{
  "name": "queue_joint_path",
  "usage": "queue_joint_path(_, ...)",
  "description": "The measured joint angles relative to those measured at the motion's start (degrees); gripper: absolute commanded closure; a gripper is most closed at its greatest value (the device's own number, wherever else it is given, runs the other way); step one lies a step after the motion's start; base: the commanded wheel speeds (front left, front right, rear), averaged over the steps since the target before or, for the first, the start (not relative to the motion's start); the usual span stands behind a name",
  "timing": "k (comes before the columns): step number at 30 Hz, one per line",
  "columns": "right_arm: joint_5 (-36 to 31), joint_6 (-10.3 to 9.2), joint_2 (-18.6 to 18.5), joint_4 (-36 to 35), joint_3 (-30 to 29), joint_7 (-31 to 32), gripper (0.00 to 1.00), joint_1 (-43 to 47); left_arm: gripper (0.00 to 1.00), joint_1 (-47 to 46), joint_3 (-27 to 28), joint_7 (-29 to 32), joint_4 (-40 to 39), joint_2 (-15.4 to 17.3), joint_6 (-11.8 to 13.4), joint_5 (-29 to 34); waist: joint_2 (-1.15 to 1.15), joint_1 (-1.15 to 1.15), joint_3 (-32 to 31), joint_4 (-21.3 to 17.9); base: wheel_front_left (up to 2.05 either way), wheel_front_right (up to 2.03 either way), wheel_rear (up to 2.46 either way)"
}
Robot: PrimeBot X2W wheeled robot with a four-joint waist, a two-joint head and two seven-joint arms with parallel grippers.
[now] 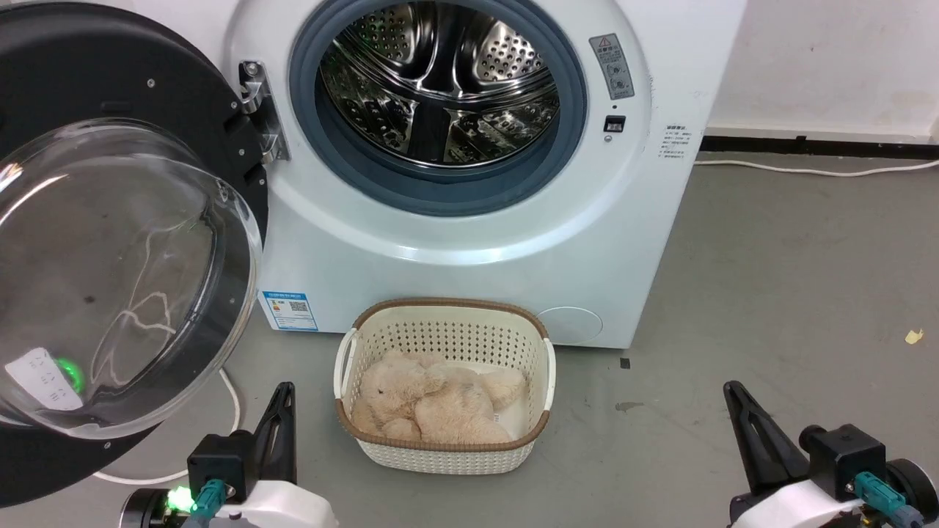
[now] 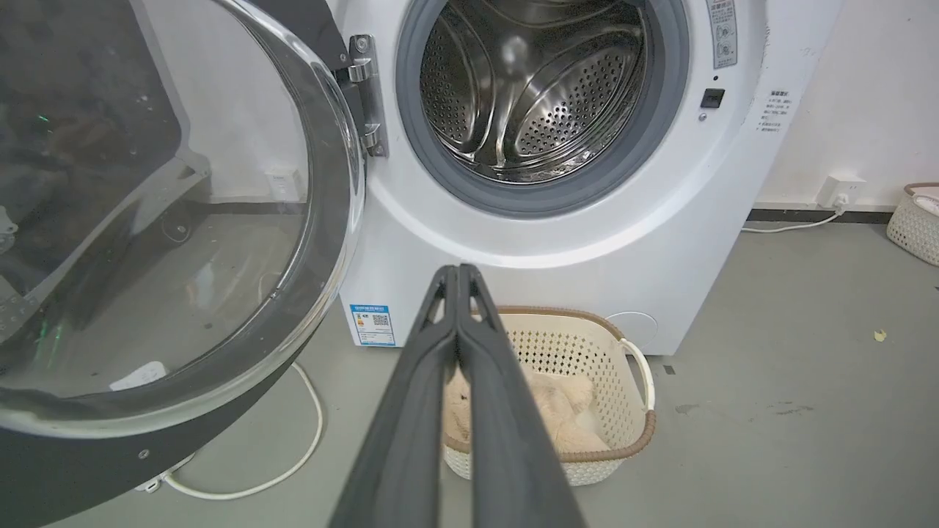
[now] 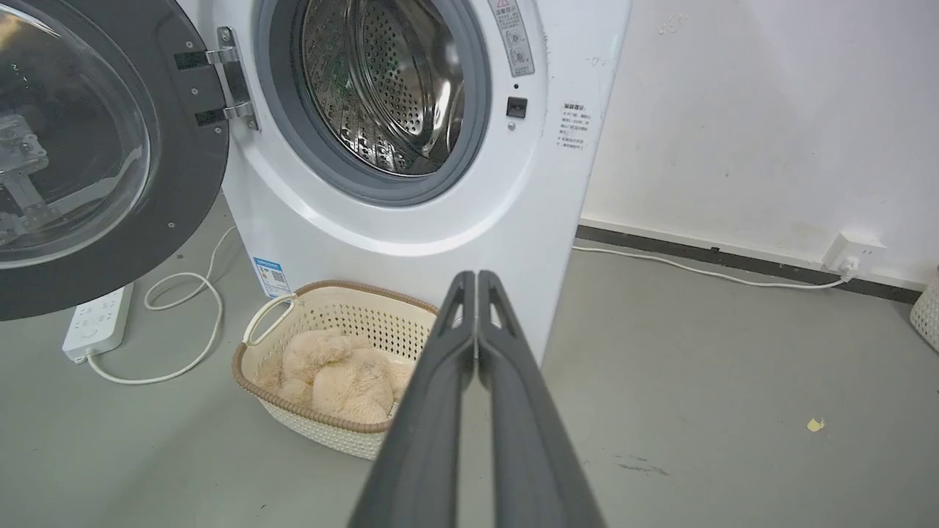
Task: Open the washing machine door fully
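On one washing machine (image 1: 455, 249), one door (image 1: 125, 271)

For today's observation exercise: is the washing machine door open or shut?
Open. The washing machine door stands swung wide on its hinge, left of the opening, and the steel drum and grey gasket are fully exposed.

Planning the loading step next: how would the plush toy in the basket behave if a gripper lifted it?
The plush toy looks soft and slumped in the basket, so it would probably flop and sag from a pinch. Its fluffy pile suggests it is light for its size and unlikely to slip.
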Motion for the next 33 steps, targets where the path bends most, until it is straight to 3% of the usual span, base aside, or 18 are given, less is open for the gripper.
queue_joint_path(33,-0.5,0.00,0.0,-0.2,1.2,3.8,1.00,-2.3,1.00,-1.2,3.4,3.9,-1.1,-2.6,-3.0,4.7,0.00,0.00,0.6,-0.7,0.00,0.00,0.00)
